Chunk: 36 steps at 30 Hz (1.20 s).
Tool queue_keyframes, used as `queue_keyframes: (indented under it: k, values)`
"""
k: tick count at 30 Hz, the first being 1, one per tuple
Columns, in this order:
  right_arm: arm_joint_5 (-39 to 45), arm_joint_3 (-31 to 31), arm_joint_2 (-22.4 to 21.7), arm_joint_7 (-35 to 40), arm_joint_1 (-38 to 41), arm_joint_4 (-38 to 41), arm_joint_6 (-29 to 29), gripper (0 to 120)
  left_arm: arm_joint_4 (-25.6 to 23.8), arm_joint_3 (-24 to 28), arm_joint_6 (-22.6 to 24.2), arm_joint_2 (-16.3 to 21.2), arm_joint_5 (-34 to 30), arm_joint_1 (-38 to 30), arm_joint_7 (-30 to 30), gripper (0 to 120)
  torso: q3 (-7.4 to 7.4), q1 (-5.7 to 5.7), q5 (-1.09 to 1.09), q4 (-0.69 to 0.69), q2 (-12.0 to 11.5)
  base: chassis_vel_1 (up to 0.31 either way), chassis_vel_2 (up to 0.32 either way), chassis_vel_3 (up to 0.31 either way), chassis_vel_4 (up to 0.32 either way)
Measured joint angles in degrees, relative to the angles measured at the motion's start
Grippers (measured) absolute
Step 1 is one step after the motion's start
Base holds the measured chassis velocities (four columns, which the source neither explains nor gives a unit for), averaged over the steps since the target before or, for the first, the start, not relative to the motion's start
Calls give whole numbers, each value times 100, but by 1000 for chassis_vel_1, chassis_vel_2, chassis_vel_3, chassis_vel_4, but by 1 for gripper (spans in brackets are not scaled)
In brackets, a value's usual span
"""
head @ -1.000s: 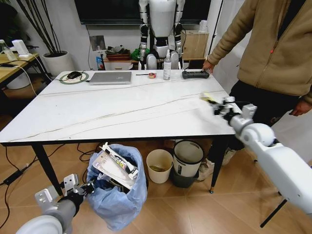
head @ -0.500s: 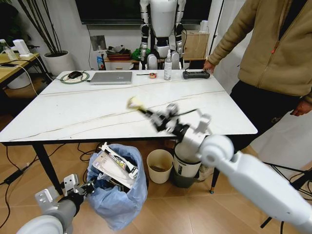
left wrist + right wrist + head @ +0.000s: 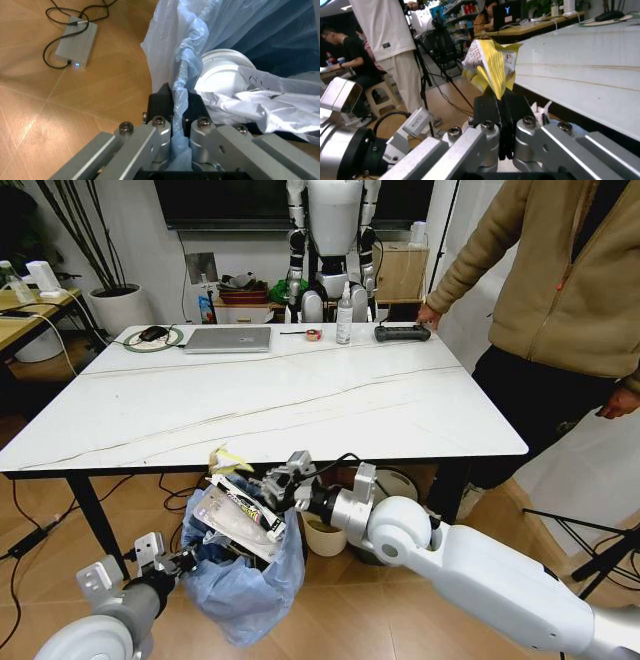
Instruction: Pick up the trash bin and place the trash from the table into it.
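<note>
1. Jaws first: my right gripper (image 3: 268, 480) is clamped tight on the yellow wrapper (image 3: 490, 65), pinching its lower end so the crumpled part sticks up past the jaws. It sits just off the front edge of the desk (image 3: 300, 405), right over the mouth of the trash bin (image 3: 245, 590).

2. My left gripper (image 3: 172, 123) is down low on the bin's near side, jaws closed on a fold of the light-blue bag at the rim. So the "pick up the bin" half looks handled, as far as I can judge; I can't tell whether it's actually clear of the floor.

3. The bin is already stuffed: a clear plastic package (image 3: 240, 515) pokes out the top, and the left wrist camera shows a white cup (image 3: 225, 69) and crumpled white paper (image 3: 280, 108) inside.

4. On the desk I see no litter, just a laptop (image 3: 228, 340), a spray bottle (image 3: 343, 315) and a few other bits at the far end.

5. My guess: nearly finished. The wrapper looks like the last piece, and what's left is letting it drop in.
</note>
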Motion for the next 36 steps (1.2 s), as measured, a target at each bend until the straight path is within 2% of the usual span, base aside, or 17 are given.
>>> queue_keyframes:
  k: [12,26,36]
  values:
    - [-90,-489,302,130,167,-20,17,0,26,32,7,0,-11,-43,-8,0,0,0,1,0,0,0,0,0,0]
    - [-228,-781,666,157,280,-146,51,0,52,42,15,0,-29,-52,-27,0,0,0,1,0,0,0,0,0,0]
    - [-320,-630,448,146,237,-171,99,0,-102,-55,109,19,33,288,-187,0,0,0,2,0,1,0,0,0,0]
